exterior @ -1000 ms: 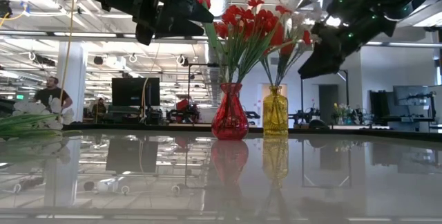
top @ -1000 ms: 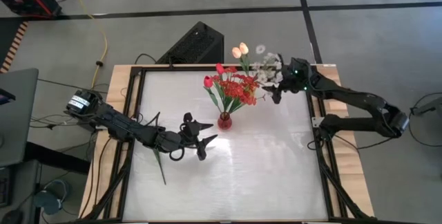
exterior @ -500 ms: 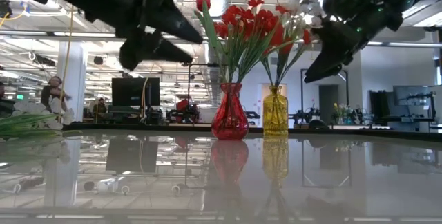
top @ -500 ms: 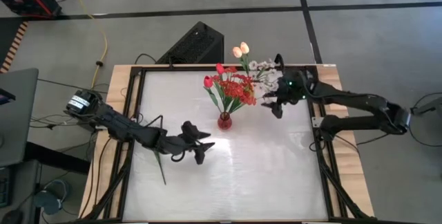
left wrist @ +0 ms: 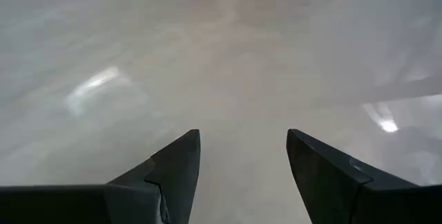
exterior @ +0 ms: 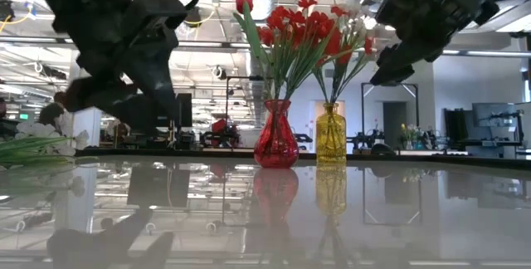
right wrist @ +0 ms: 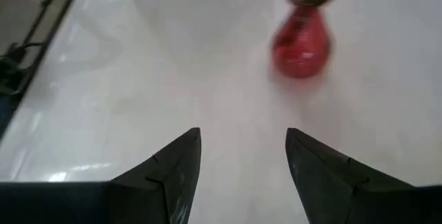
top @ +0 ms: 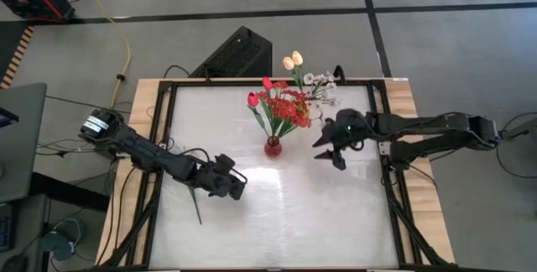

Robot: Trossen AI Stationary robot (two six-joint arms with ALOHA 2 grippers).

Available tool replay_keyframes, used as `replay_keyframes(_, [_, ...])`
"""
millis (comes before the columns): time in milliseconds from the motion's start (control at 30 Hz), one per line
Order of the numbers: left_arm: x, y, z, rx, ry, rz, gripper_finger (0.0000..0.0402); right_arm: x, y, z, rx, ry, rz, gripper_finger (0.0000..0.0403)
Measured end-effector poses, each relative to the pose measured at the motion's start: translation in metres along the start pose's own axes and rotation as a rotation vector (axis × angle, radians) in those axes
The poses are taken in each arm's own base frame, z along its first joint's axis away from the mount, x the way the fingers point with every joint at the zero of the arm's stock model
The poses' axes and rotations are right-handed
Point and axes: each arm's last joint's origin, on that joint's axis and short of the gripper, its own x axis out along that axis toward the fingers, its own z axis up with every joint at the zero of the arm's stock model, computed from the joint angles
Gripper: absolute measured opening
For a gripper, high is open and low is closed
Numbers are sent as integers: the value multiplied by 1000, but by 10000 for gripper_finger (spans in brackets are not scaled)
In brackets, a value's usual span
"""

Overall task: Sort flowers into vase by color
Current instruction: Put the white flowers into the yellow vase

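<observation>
I see the left end effector (top: pixel 231 184) low over the white surface (top: pixel 285 213), left of centre, its fingers (left wrist: pixel 176 165) spread with only bare surface between them. One green-stemmed flower (top: pixel 195 201) lies flat on the surface just beside and behind that end effector, under the left arm; in the low view its white head (exterior: pixel 37 146) rests at the far left.

My right end effector (top: pixel 329 148) hangs just right of the red vase (top: pixel 273 146), also spread and holding nothing; its wrist view looks past the fingers (right wrist: pixel 176 162) at the vase (right wrist: pixel 301 48), which stands clear of them.

The red flowers (top: pixel 285 108) stand in the red vase near the middle back of the surface. Behind it, the yellow vase (exterior: pixel 330 134) holds the pale tulips (top: pixel 292 60) and white sprigs (top: pixel 319 83), at the back edge, well apart from the left end effector.
</observation>
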Motion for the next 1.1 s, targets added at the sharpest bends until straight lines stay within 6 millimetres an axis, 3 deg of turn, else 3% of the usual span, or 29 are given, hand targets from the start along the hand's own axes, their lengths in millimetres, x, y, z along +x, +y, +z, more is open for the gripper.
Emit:
replay_keyframes(300, [-30, -17, 11, -38, 91, 222, 206, 6, 24, 4, -84, -46, -26, 240])
replay_keyframes(667, [-50, 2, -18, -301, 180, 500, 206, 12, 32, 13, -201, -138, -42, 240])
replay_keyframes(900, [-33, 19, -39, -365, 274, 614, 206, 15, 29, 11, -201, -111, -48, 240])
replay_keyframes(1100, [-15, 21, -49, -335, 281, 640, 206, 15, 29, 11, -201, -108, -48, 240])
